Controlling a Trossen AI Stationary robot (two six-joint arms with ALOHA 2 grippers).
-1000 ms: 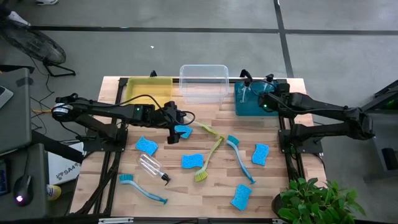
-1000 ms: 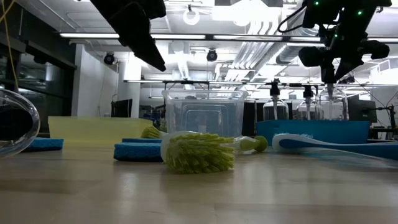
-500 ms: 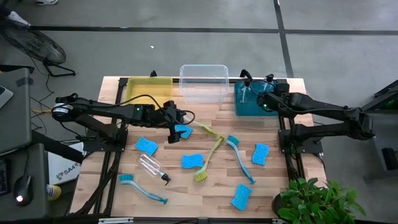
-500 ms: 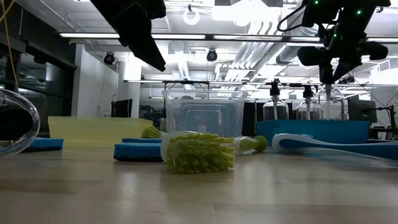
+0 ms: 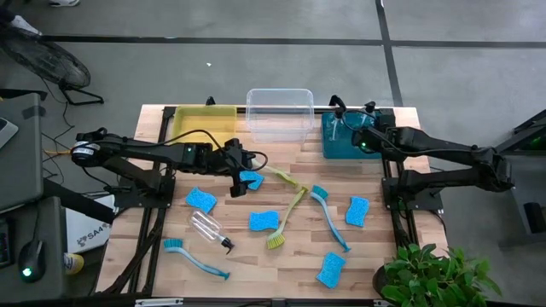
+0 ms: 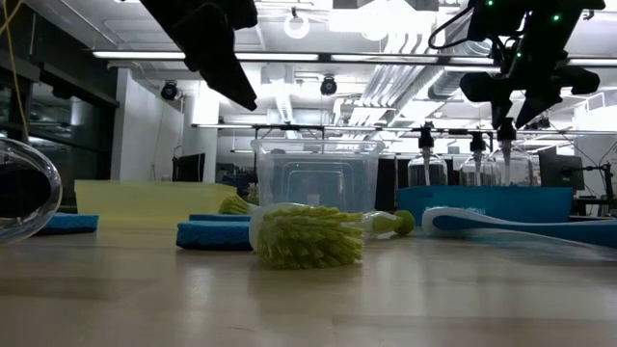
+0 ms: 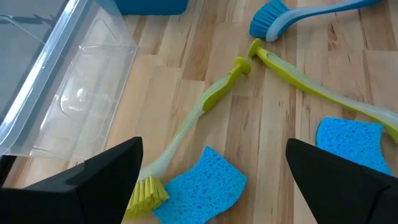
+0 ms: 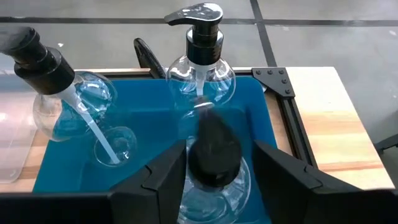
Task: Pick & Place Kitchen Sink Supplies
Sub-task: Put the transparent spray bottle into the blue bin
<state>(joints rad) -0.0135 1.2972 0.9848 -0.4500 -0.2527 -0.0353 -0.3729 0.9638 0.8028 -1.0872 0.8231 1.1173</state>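
Note:
My right gripper [image 8: 219, 177] hangs open over the teal bin [image 8: 149, 134] at the far right, its fingers on either side of a clear bottle's black pump top [image 8: 214, 152]. Two more clear bottles [image 8: 200, 74] [image 8: 74, 102] are in that bin. My left gripper [image 7: 214, 171] hovers open above a blue sponge [image 5: 250, 180] and a yellow-green brush [image 7: 193, 121] lying flat on the table. Several other blue sponges [image 5: 263, 222], a blue brush [image 5: 328, 213], a second blue brush [image 5: 196, 257] and a clear bottle on its side [image 5: 209, 228] lie on the wood. My right gripper's fingers come slanting down from above and stand apart from the black pump top [image 8: 214, 152] between them. Whether they touch the bottle's clear body [image 8: 214, 199] lower down I cannot tell.
A yellow bin [image 5: 203, 124] and a clear bin [image 5: 279, 112] stand along the far edge, left of the teal bin [image 5: 341, 145]. A potted plant [image 5: 435, 273] sits off the near right corner. Bare wood shows at the near left.
My right gripper has opened over the teal bin: its fingertips stand wider apart in the low view. The bottle under it has sunk a little toward the bin.

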